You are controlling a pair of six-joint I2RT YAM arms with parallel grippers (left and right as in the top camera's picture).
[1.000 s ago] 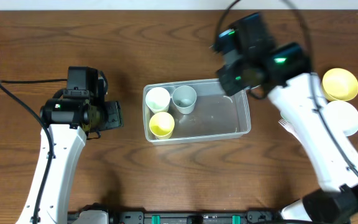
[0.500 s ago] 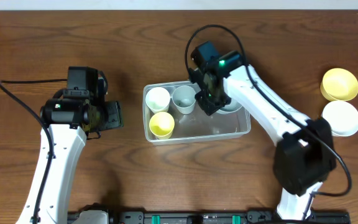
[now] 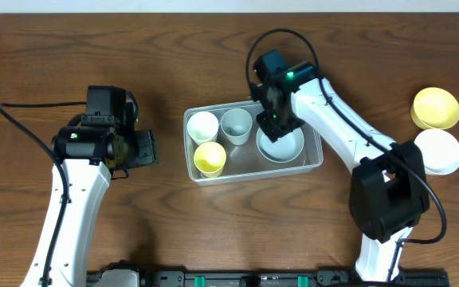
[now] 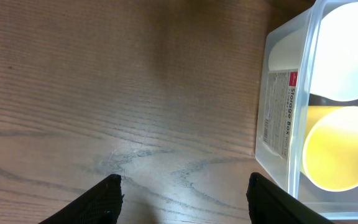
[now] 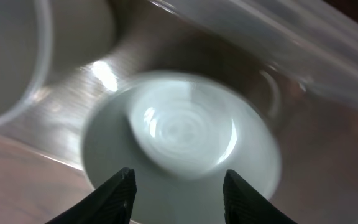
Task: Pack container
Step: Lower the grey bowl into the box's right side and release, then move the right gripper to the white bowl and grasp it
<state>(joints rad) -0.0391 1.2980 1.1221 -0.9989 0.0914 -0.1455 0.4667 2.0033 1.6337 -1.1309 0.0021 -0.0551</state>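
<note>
While left tool [image 4: 182, 186] hangs nr container [image 4: 278, 124], right tool [image 5: 179, 180] hovers spread-jawed over bowl [image 5: 179, 134].

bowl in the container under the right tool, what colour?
Pale grey-blue bowl, plain with no pattern. It shows best in the right wrist view.

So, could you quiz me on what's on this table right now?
1. True or false: the clear plastic rectangular container holds three small round cups.
2. Which hangs over the pale grey round bowl inside it: A left hand, B right hand?
3. Fill in: outside the container, ___ bowls sit on the brown wooden table.
Key: 1 true; 2 B; 3 two.
</note>
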